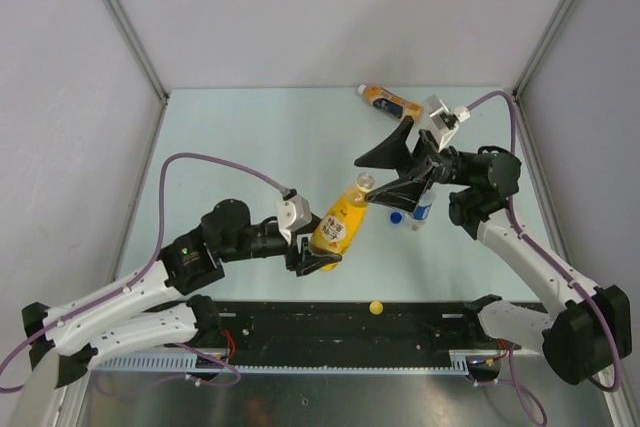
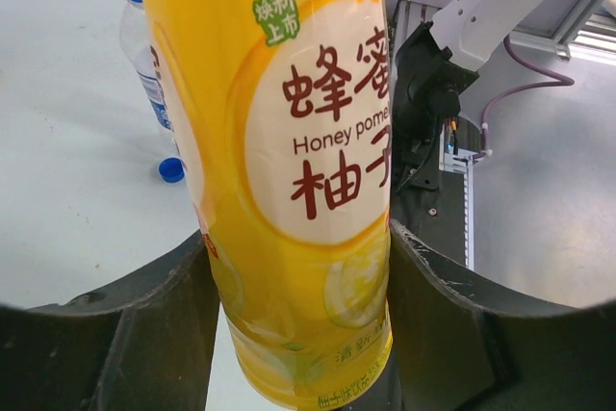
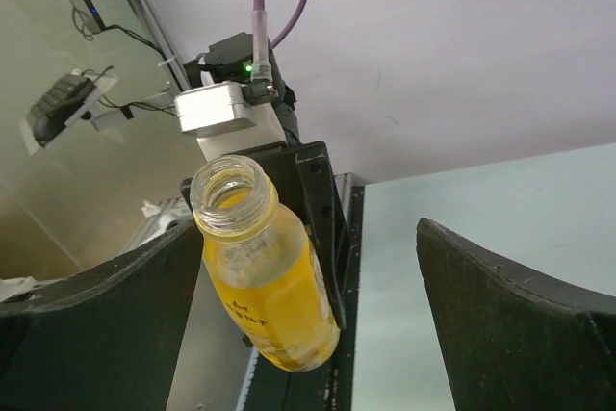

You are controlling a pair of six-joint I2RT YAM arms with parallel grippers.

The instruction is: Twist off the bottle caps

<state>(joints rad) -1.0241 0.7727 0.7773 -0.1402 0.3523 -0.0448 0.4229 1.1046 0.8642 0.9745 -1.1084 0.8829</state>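
My left gripper (image 1: pixel 318 259) is shut on the lower body of the yellow bottle (image 1: pixel 340 222) and holds it tilted above the table; the left wrist view shows it close up (image 2: pixel 298 161). The bottle's mouth (image 3: pixel 231 194) is open, with no cap on it. My right gripper (image 1: pixel 363 180) is open and empty, its jaws standing wide on either side of the mouth. The yellow cap (image 1: pixel 376 307) lies on the black rail at the near edge. The blue cap (image 1: pixel 396 216) lies on the table beside the upright clear bottle (image 1: pixel 421 209). The orange bottle (image 1: pixel 390 100) lies at the back.
The black rail (image 1: pixel 300 322) runs along the near edge of the table. Grey walls enclose the table at the left, back and right. The clear bottle (image 2: pixel 144 55) and blue cap (image 2: pixel 171 169) stand to the right of the held bottle.
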